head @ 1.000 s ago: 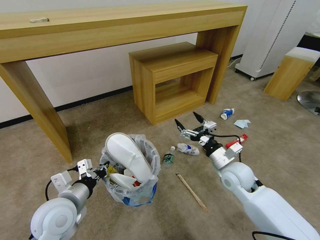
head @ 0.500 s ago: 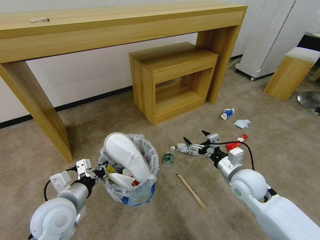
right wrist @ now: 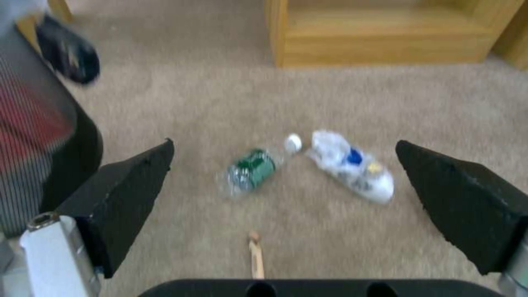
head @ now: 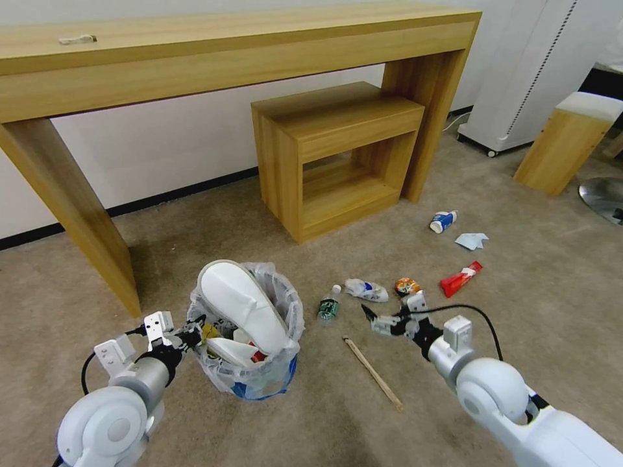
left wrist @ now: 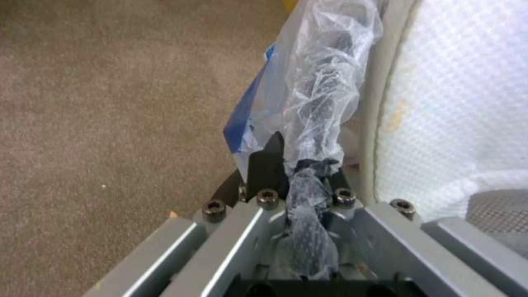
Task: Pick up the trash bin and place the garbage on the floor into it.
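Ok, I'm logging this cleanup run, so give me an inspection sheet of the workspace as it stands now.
Surface: beige carpet floor, littered.
Job's things: trash bin bag-lined, holding a white slipper; wooden stick, green-label bottle, crushed clear bottle, can, red wrapper, cup, tissue on the floor.
Clutter: small white cable on the long wooden table.
Grippers: left gripper shut on the trash bin's rim; right gripper open above the bottles.
Cables: black cable looping over the right wrist.
Surroundings: long wooden table, small wooden shelf.

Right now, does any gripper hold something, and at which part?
The left gripper holds the trash bin by its bag-lined rim. The right gripper is open, holding nothing.
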